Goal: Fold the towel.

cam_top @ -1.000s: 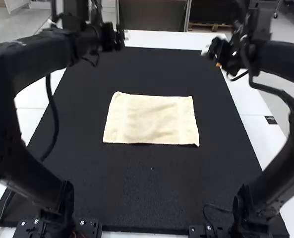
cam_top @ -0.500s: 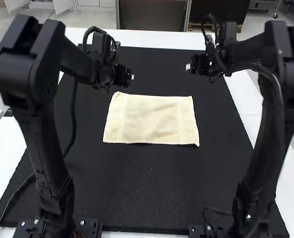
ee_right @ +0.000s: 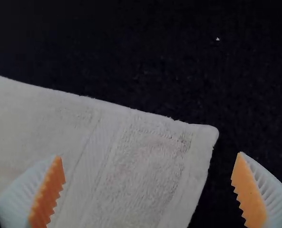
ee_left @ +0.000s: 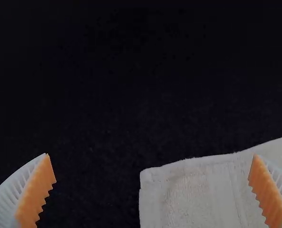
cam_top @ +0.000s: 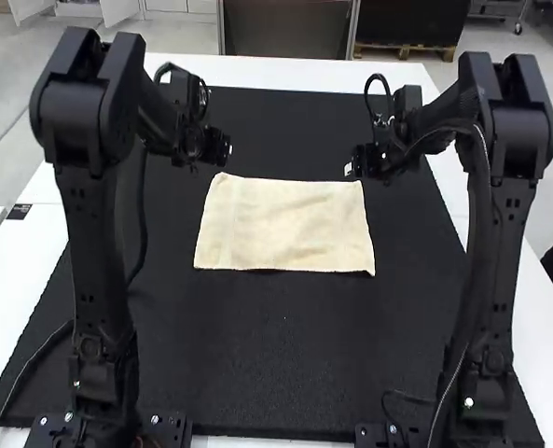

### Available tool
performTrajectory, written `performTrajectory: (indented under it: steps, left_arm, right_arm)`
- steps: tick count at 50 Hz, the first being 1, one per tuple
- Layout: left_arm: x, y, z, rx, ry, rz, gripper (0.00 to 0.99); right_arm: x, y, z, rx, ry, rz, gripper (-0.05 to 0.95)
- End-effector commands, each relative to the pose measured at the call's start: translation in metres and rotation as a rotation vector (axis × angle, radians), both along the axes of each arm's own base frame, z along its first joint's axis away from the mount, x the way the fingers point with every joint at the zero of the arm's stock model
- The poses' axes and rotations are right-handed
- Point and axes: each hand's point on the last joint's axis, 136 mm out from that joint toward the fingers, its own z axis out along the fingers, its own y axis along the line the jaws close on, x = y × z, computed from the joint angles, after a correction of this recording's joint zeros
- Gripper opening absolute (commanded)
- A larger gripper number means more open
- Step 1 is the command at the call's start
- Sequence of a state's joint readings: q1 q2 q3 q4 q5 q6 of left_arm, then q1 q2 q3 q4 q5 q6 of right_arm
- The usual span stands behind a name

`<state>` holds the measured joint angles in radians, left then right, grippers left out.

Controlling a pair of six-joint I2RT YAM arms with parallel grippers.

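Your left gripper (ee_left: 151,155) and right gripper (ee_right: 150,156), wide open and empty, hover at the flat towel's (cam_top: 283,224) ten and two o'clock corners, probably to pinch them.

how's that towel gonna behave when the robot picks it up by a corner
The towel will probably droop from the held corner, since it looks like thin, soft cloth. Its fuzzy weave suggests it shouldn't be slippery. Lying flat on the dark mat, it's probably light for its spread.

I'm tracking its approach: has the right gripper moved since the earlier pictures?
Yes: the right gripper has come inward from the right edge of the black mat, toward the towel.
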<state>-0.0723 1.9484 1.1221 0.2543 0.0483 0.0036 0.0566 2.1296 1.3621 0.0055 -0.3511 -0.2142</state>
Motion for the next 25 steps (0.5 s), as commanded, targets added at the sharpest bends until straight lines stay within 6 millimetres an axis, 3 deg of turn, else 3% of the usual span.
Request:
performTrajectory:
  steps: [1,14,22,25]
  left_arm:
    - [0.011,-0.001,0.013,0.008,-0.046,-0.004,0.957]
    - [0.024,-0.002,0.0,0.006,-0.055,-0.003,0.956]
    - [0.031,-0.003,0.002,0.006,-0.062,-0.003,0.956]
    - [0.032,-0.003,0.0,0.007,-0.061,-0.004,0.956]
  right_arm:
    - [0.009,0.004,0.004,-0.003,-0.03,0.022,0.8]
    - [0.02,0.005,-0.014,-0.003,-0.041,0.017,0.81]
    - [0.032,0.004,-0.026,-0.005,-0.055,0.012,0.81]
    - [0.037,0.004,-0.025,-0.004,-0.062,0.011,0.77]
